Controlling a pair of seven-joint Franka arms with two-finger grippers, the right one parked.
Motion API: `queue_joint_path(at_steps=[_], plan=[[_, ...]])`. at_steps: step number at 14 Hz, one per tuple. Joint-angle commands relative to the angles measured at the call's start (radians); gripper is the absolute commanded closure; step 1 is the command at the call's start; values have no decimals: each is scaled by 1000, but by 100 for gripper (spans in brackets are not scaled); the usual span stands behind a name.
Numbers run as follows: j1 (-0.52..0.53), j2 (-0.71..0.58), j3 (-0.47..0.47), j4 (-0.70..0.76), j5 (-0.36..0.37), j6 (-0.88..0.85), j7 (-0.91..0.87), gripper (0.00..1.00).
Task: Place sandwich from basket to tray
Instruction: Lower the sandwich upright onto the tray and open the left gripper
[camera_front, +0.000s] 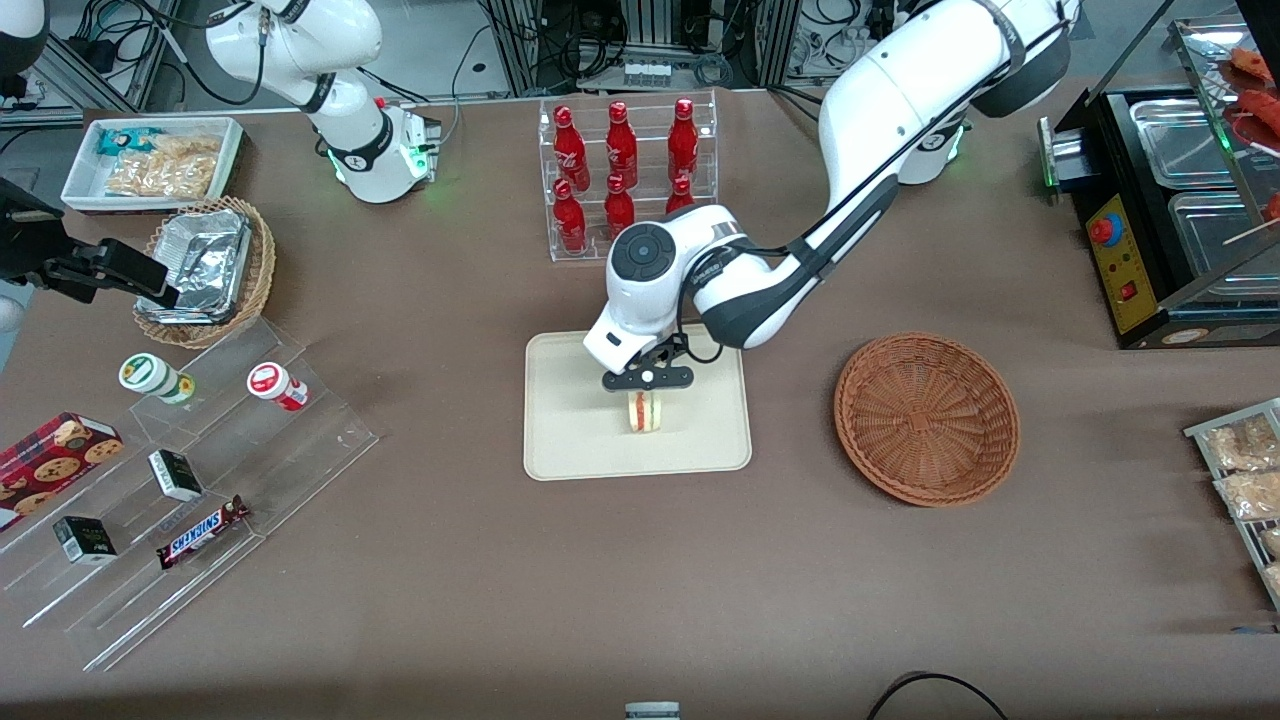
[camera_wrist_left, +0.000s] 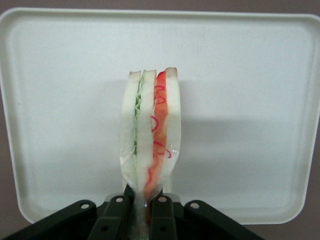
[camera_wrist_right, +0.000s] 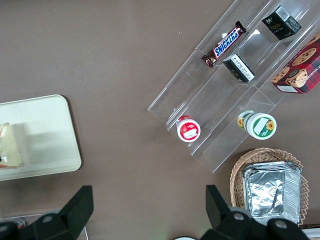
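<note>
Brown table (camera_front: 640, 580) — tray (camera_front: 570, 440) lies directly under the gripper (camera_front: 647, 392); basket (camera_front: 927, 417) sits well apart, toward the working arm's end.

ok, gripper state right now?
Left gripper: jaws shut on the sandwich, over the tray; the basket is empty.

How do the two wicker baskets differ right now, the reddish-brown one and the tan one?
The reddish-brown basket is empty; the tan basket holds a crumpled foil container. The reddish-brown one lies toward the working arm's end of the table, the tan one toward the parked arm's. Both are round woven wicker. The hand grips the sandwich over the tray.
</note>
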Motion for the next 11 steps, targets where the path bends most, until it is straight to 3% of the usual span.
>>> queue_joint_path(at_steps=[1, 3, 4, 5, 6, 8, 11], plan=[[-26, 57, 12, 67, 42, -9, -21, 87], [-26, 62, 12, 66, 45, -9, -22, 84], [-26, 65, 12, 66, 43, -9, -24, 76], [-26, 75, 12, 69, 43, -8, -22, 50], [-26, 75, 15, 67, 45, -9, -16, 30], [-24, 57, 17, 66, 45, -15, -21, 1], [-13, -19, 17, 53, 34, -63, -33, 1]])
